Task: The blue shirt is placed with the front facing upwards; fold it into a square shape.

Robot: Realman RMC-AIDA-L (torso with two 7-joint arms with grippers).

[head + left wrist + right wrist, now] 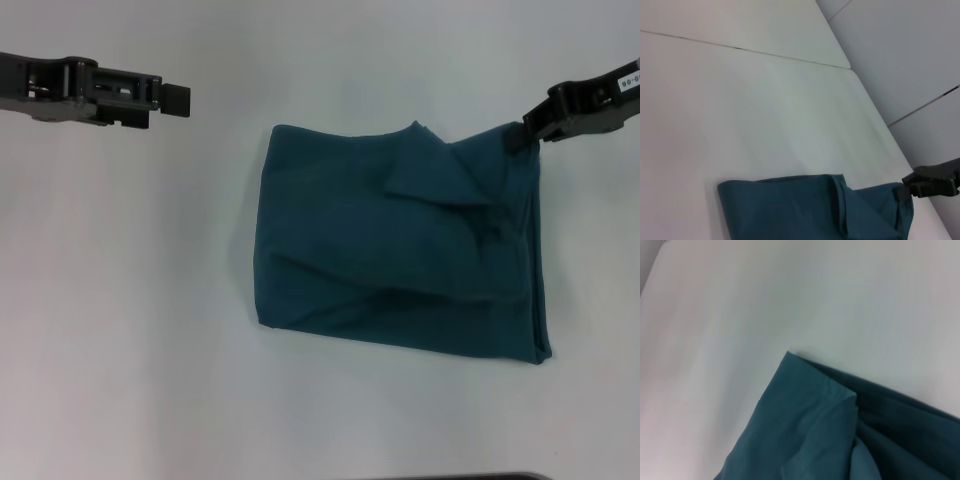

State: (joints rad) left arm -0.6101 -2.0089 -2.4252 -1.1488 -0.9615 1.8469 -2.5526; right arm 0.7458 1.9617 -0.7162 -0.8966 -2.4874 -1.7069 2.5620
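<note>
One blue shirt, folded into a rough square, lies on one white table. Two dark grippers are in view: the left gripper and the right gripper.

Blue shirt folded roughly square on table; right gripper at far-right corner; left gripper apart.

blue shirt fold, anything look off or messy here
Yes. The blue shirt is roughly square, but a loose triangular flap lies askew on its far right part, with rumpled creases below it. The right pincer is at that far right corner; the left pincer hovers apart from the cloth over the white table.
</note>
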